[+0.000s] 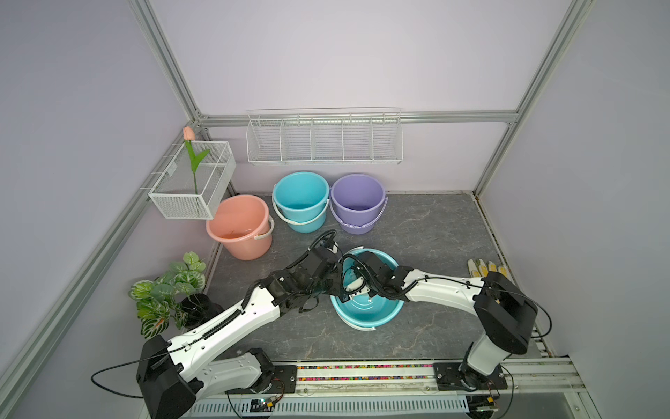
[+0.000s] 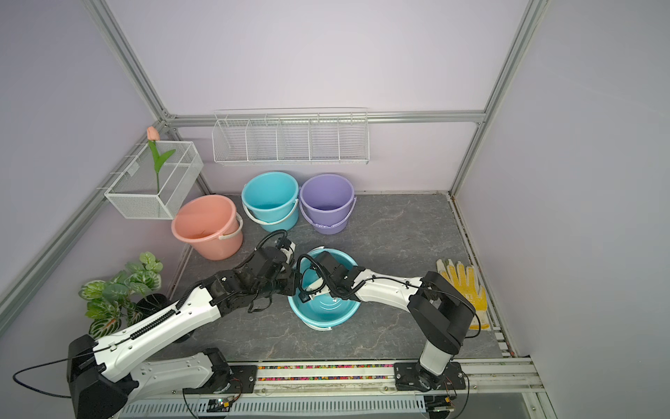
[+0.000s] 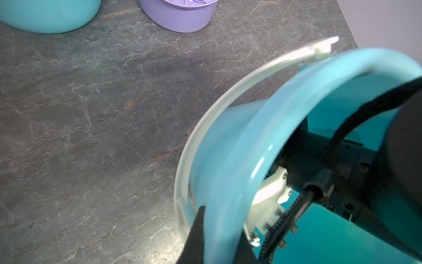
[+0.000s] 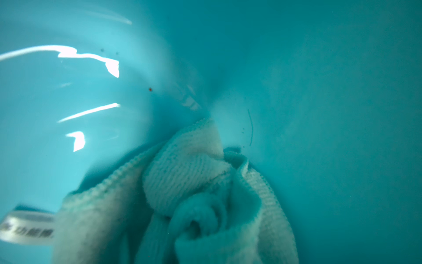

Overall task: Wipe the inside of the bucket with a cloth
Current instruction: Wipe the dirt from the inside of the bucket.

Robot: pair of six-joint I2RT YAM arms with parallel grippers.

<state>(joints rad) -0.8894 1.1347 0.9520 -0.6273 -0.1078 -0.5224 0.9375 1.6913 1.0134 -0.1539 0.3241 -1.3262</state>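
we see the left tool (image 3: 219,233) pinched shut on the left rim of the bucket (image 1: 377,315), near the middle of the desk (image 1: 435,235), and the right tool (image 1: 346,296) clamped on the cloth (image 4: 187,182) deep inside. push too hard and that rim could slip free, tipping the bucket.

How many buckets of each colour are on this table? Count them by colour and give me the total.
Pink bucket: 1
Teal: 2, the back teal bucket and the front teal bucket
Purple bucket: 1
Total: 4
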